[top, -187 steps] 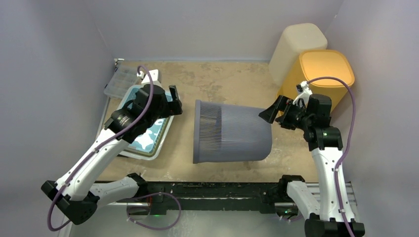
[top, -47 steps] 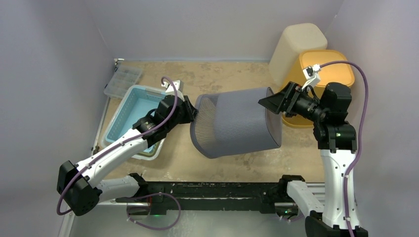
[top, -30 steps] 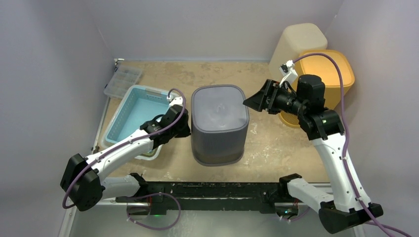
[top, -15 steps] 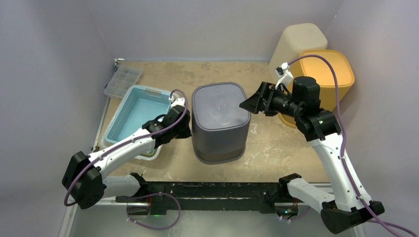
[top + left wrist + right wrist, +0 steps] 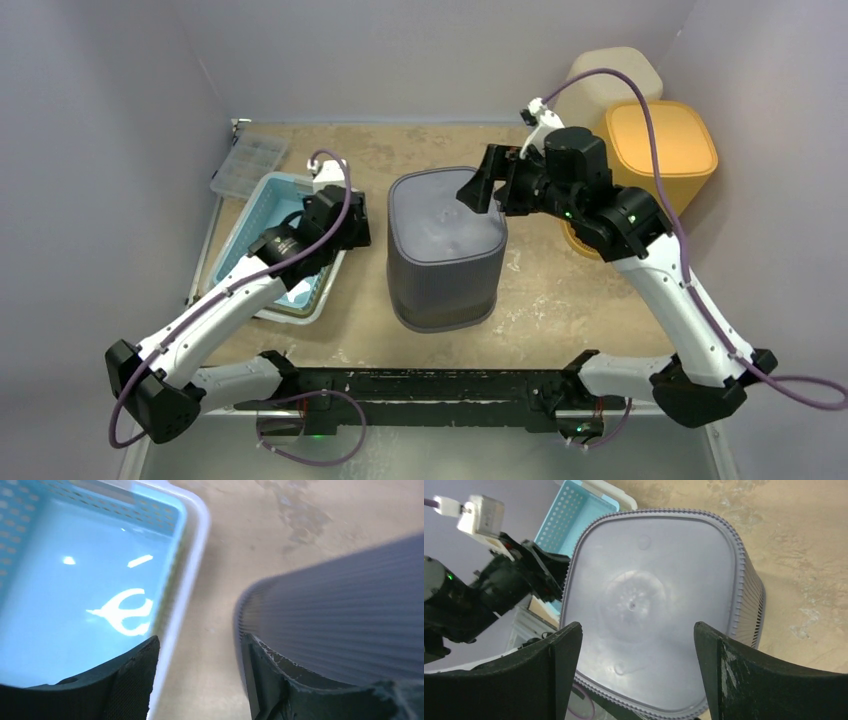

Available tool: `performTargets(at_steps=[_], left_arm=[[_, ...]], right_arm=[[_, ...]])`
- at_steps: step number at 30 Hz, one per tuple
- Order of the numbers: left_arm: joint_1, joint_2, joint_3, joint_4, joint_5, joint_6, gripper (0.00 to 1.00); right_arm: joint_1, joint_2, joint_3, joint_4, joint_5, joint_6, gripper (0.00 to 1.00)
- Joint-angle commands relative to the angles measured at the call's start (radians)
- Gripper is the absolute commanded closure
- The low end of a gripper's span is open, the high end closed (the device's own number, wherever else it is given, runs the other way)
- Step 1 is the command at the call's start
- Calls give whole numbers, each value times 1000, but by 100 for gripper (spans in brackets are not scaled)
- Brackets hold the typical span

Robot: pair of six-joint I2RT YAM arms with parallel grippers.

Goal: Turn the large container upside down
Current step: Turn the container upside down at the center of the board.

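Now the sandy-brown table [image 5: 560, 290] carries everything, and the large container [image 5: 445, 225] stands near its middle. It is a dark grey bin with ribbed walls. Its closed bottom faces up and its open mouth is down on the table, so it is already upside down.

At the far right corner a yellow bin [image 5: 665, 150] stands, and a beige bin [image 5: 600, 75] is just behind it, against the back wall. On the left side of the table a light blue basket [image 5: 232, 250] lies, with small holes in its walls. Beyond it, in the far left corner, there is a clear organizer box [image 5: 245, 165].

The right gripper [image 5: 485, 185] hangs over the far right edge of the container's bottom. In the right wrist view its two fingers stand wide apart, nothing is between them, and the smooth grey bottom fills the space below.

The left gripper [image 5: 340, 222] is between the basket and the container, over the basket's right rim. In the left wrist view its fingers [image 5: 135, 675] are apart and hold nothing. One is above the basket rim and the other is just beside the ribbed wall; whether it touches the wall cannot be told.
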Motion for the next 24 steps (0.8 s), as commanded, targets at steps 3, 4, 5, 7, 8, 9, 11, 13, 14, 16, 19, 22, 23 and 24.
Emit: performTargets(at_steps=[3,4,5,7,8,9,11,13,14,16,19,22,23,24], left_arm=[[277,-28,19,7,29,171,37],[322,-33,12,25,53,188,36],[368,-34,10,36,77,202,35],[442,-30,8,55,116,224,34],[478,-28,-2,72,117,229,33],[492,-28,-19,92,116,229,33],[525,-29,-52,122,104,213,32],[528,-44,-106,167,92,196,31],[528,-61,-136,190,81,187,31],[528,-93,-199,227,67,183,30],[527,-126,-202,250,41,201,29],[528,-150,-204,266,29,209,28],[527,-157,-208,273,31,210,28],[528,-163,-212,276,33,212,28]], right_arm=[[223,189,259,-234,456,34,13],[253,228,307,-272,512,45,12],[282,263,355,-308,561,55,12],[335,336,451,-381,645,81,11],[375,367,488,-397,674,77,10],[390,389,509,-396,688,77,10],[425,423,548,-395,707,89,9],[461,455,584,-394,732,88,8],[470,472,604,-395,739,83,8],[483,503,633,-394,740,74,8],[497,550,661,-393,762,59,7],[501,591,692,-394,810,55,6],[503,604,700,-391,826,53,6],[502,616,706,-388,835,50,5]])
